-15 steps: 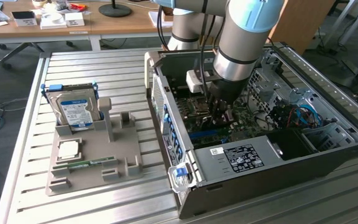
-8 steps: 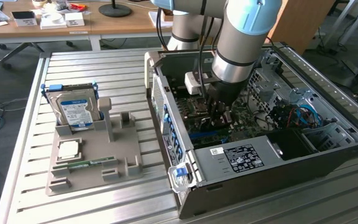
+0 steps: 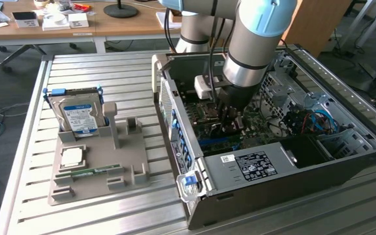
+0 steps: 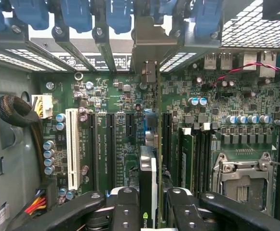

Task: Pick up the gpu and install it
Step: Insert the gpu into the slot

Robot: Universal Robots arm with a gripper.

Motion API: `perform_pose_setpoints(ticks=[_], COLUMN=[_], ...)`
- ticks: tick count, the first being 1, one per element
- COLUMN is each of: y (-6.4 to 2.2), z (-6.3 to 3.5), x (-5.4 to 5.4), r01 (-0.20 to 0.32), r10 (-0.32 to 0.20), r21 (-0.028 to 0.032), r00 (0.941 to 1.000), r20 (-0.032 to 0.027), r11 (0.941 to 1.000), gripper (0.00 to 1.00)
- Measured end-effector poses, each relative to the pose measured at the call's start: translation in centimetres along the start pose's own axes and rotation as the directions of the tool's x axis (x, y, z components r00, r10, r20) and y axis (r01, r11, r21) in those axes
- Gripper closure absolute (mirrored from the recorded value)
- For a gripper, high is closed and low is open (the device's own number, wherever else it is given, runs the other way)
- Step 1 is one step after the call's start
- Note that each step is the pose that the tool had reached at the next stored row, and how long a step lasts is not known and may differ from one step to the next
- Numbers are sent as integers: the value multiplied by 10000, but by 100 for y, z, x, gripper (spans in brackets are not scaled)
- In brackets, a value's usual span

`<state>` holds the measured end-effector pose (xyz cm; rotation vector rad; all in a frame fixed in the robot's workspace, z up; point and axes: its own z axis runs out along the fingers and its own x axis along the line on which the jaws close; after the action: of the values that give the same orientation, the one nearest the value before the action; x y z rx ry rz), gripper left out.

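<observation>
Inside PC case (image 3: 344, 161), wrist cam shows tool (image 4: 155, 204) gripping gpu (image 4: 148, 180), seemingly over mobo slots (image 4: 108, 144).

Computer case (image 3: 344, 166): an open tower was laid on its side on the slatted metal table (image 3: 96, 215).
Motherboard (image 4: 115, 103): green, set with a white slot (image 4: 73, 148) beside black slots.
Power supply (image 3: 253, 164): a grey box with a black label was seen inside the case.
Grey holder tray (image 3: 96, 183): placed well apart from the case, at the exterior view's left.
Hard drive (image 3: 78, 115): stood upright in the tray, blue-white label showing.
Memory stick (image 3: 90, 172): narrow and green, laid in the tray.
Wooden desk (image 3: 77, 24): seen behind the table.
</observation>
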<state>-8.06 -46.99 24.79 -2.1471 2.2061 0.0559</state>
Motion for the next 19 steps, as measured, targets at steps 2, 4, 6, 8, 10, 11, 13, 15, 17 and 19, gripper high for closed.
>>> perform_pose_setpoints(ticks=[2,4,6,8,10,11,13,15,17,19], y=[-5,-5,-6,-12,-12,-12,-12,-3,0,1], z=[-1,-1,-1,-1,-1,-1,-1,-1,-1,-1], x=[0,0,0,0,5,6,7,10,10,11], r01=[-3,-5,-3,0,-3,-4,-3,-3,-3,-2], r10=[3,5,3,0,3,4,3,3,3,1], r21=[-30,-34,-35,-36,-36,-36,-36,-36,-37,-36], r00=[10000,10000,10000,10000,10000,10000,10000,10000,10000,10000], r20=[-14,-17,-17,-16,-17,-17,-16,-18,-22,-34], r11=[10000,10000,10000,10000,10000,10000,10000,10000,10000,10000], gripper=[73,73,73,73,73,73,73,73,73,73])
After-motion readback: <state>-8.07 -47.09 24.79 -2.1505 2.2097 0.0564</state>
